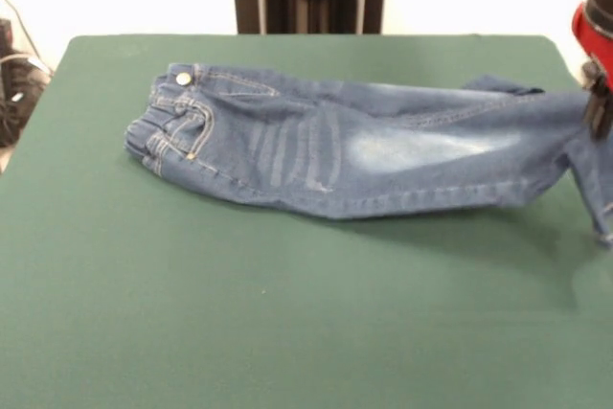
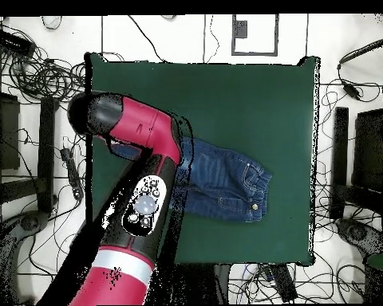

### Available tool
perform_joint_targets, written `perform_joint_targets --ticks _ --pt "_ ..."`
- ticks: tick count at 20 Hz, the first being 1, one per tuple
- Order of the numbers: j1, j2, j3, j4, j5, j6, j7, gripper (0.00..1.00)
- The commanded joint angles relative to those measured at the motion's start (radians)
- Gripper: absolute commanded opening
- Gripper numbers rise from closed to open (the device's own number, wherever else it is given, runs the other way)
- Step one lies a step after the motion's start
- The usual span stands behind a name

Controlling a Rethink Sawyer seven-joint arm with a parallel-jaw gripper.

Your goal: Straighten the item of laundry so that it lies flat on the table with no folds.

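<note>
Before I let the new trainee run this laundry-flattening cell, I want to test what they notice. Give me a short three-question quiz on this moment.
1. True or false: the jeans lie fully flat on the green table.
2. In the front view, which end of the jeans is at the picture's left: waistband or cuffs?
3. Multiple choice: in the front view, where does the red and black arm show? A) left edge B) centre C) right edge

Key:
1. False; the leg end at the right is raised, with shadow beneath it.
2. Waistband, with its brass button.
3. C
</note>
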Motion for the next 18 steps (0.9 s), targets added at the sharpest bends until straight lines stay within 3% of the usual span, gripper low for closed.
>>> perform_joint_targets --ticks 1,4,10,18 --pt "-0.015 0.080 0.109 0.092 0.086 -0.158 0.312 0.00" --pt "-0.005 0.096 0.096 0.094 0.063 -0.180 0.287 0.00" --pt "-0.019 0.107 0.161 0.120 0.096 -0.268 0.245 0.00" --pt "-0.028 0.067 0.231 0.145 0.136 -0.263 0.202 0.00"
